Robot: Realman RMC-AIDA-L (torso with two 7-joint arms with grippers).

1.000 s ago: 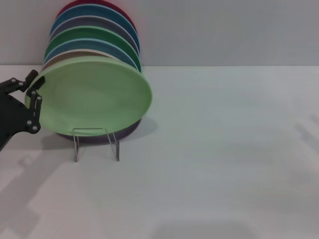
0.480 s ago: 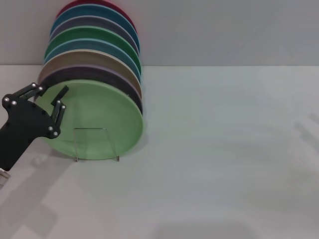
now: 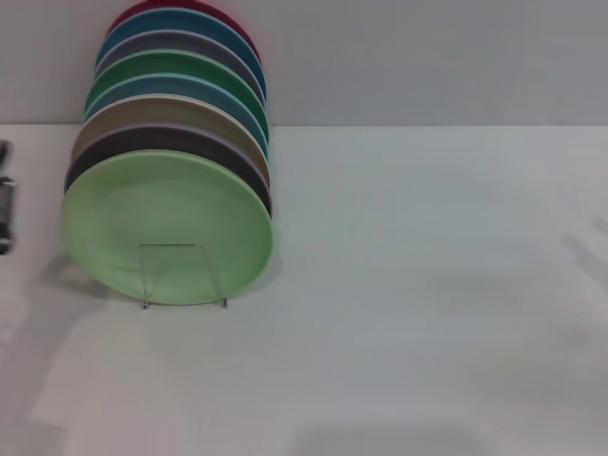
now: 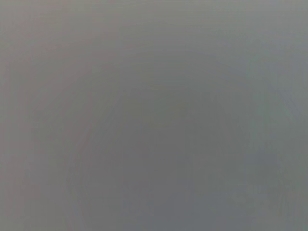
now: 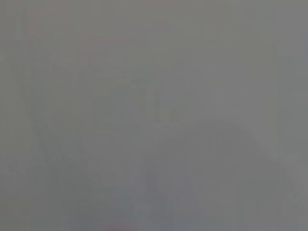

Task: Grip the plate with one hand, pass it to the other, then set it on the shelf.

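Note:
The light mint-green plate (image 3: 167,217) stands on edge at the front of the row, leaning back on the other plates. Its lower rim sits behind the thin metal wire shelf's front bracket (image 3: 145,277). Nothing holds the plate. A blurred grey sliver of my left arm or gripper (image 3: 6,204) shows at the left edge of the head view, apart from the plate. My right gripper is out of view. Both wrist views show only flat grey.
Several coloured plates (image 3: 180,66) stand in a row behind the mint one, back to the grey wall. The white table (image 3: 427,285) stretches to the right and front.
My left gripper let go of the mint plate, which dropped upright onto the shelf, then pulled away left to the frame's edge.

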